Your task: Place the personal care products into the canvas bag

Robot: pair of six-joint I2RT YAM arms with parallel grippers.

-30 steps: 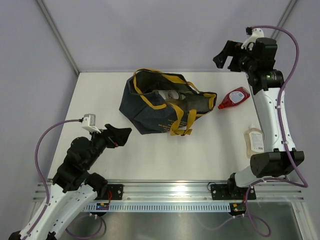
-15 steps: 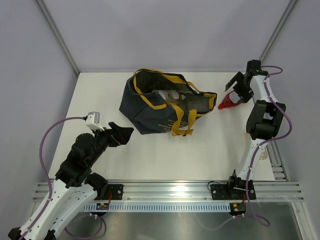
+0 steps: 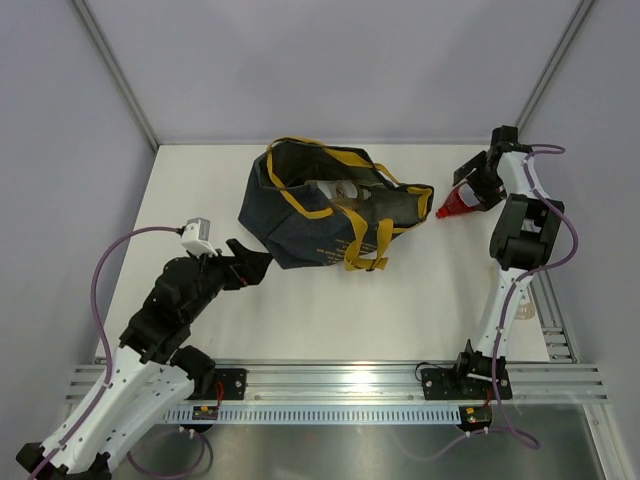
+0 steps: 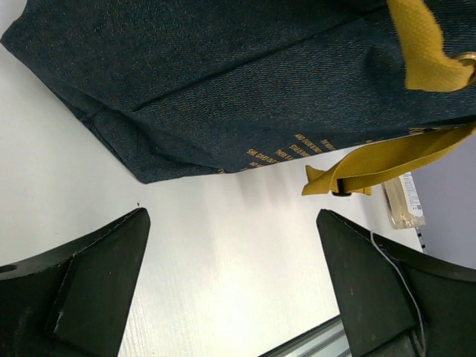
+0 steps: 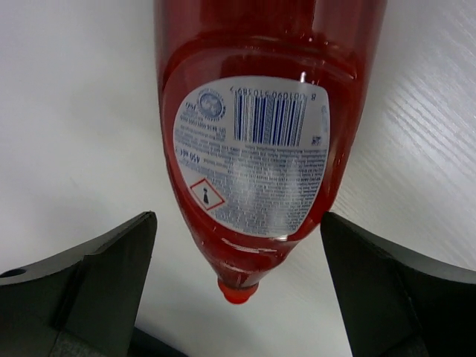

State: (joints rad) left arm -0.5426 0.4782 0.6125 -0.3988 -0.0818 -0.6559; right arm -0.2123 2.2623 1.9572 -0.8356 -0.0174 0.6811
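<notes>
The canvas bag (image 3: 300,215) lies open at mid-table, dark navy with mustard handles, with pale pouches (image 3: 338,190) showing inside. A dark red bottle (image 3: 453,206) lies on the table just right of the bag. My right gripper (image 3: 470,186) is low over it and open. In the right wrist view the red bottle (image 5: 256,141) lies between the spread fingers, cap (image 5: 236,291) toward the camera, and neither finger touches it; the gripper (image 5: 238,271) is open. My left gripper (image 3: 250,268) is open and empty near the bag's front-left corner. The left wrist view shows the bag's side (image 4: 245,82) ahead of the open gripper (image 4: 230,290).
A pale beige pouch (image 4: 405,201) lies near the table's right edge, mostly hidden behind the right arm in the top view (image 3: 527,306). The bag's yellow straps hang down its front. Grey walls enclose the table.
My right arm has swung down from high at the back to the red bottle, and its open fingers now straddle it. My left gripper has edged toward the bag.
</notes>
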